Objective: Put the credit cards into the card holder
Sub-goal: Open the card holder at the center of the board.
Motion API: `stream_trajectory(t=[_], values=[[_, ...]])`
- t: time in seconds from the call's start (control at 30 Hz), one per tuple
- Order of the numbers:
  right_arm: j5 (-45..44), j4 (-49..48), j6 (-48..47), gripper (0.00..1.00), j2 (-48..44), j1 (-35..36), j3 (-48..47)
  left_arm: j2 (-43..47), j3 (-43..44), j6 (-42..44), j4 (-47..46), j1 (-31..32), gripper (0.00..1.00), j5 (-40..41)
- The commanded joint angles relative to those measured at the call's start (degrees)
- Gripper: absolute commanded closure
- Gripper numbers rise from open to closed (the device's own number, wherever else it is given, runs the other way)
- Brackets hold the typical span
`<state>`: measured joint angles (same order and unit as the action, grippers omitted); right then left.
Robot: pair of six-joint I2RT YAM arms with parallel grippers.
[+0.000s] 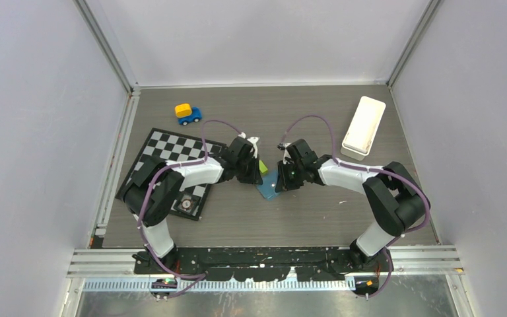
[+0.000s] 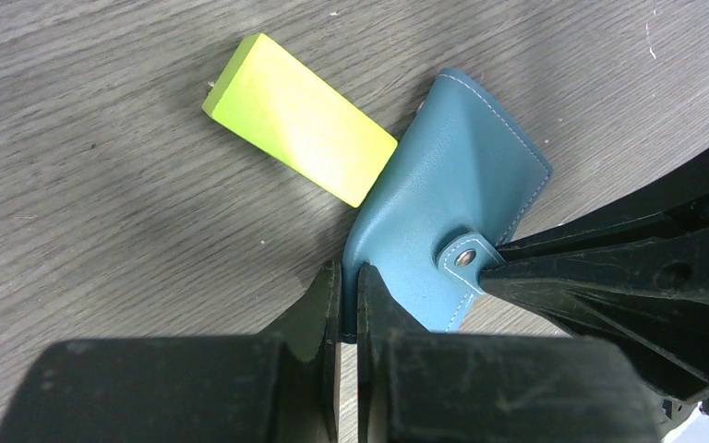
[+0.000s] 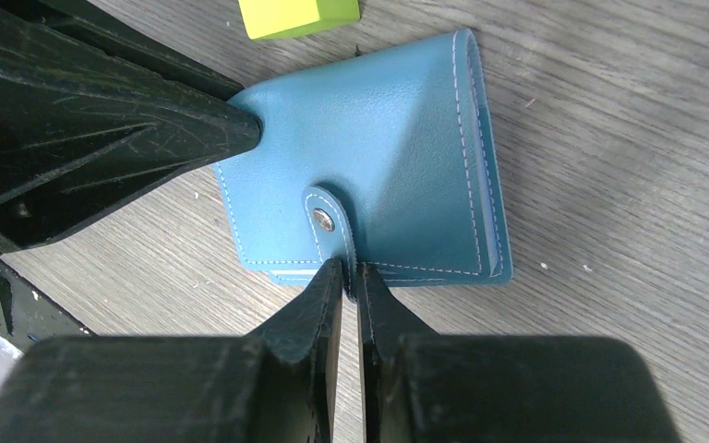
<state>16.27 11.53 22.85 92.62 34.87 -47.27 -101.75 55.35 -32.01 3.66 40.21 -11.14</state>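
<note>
Lying folded shut: teal card holder (image 3: pixel 406 138)

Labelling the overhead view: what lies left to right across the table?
Checkerboard → teal card holder → white tray. Toy car and lime-green block overlap these, so left out.

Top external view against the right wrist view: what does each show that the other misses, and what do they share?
Only the top external view shows the toy car, the checkerboard, the white tray and both arms whole. Only the right wrist view shows the stitching and the right gripper pinching the end of the snap tab. Both show the blue wallet closed on the table, the green block beside it, and the left gripper at the wallet's corner.
</note>
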Motion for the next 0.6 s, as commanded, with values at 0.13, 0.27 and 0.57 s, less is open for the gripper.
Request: stream_trajectory(t=[0.13, 0.27, 0.57], values=[[7.51, -7.74, 2.00, 0.99, 1.59, 4.53, 0.84, -2.13, 0.59, -0.37, 2.56, 1.10, 1.00, -0.18], [8.75, -7.73, 1.16, 1.00, -1.51, 5.04, 2.05, -2.53, 1.38, -0.57, 4.63, 1.10, 1.00, 1.39], [10.50, -6.86, 0.53, 0.99, -5.59, 6.59, 2.88, -3.18, 2.90, -0.06, 7.59, 0.63, 1.00, 3.14]])
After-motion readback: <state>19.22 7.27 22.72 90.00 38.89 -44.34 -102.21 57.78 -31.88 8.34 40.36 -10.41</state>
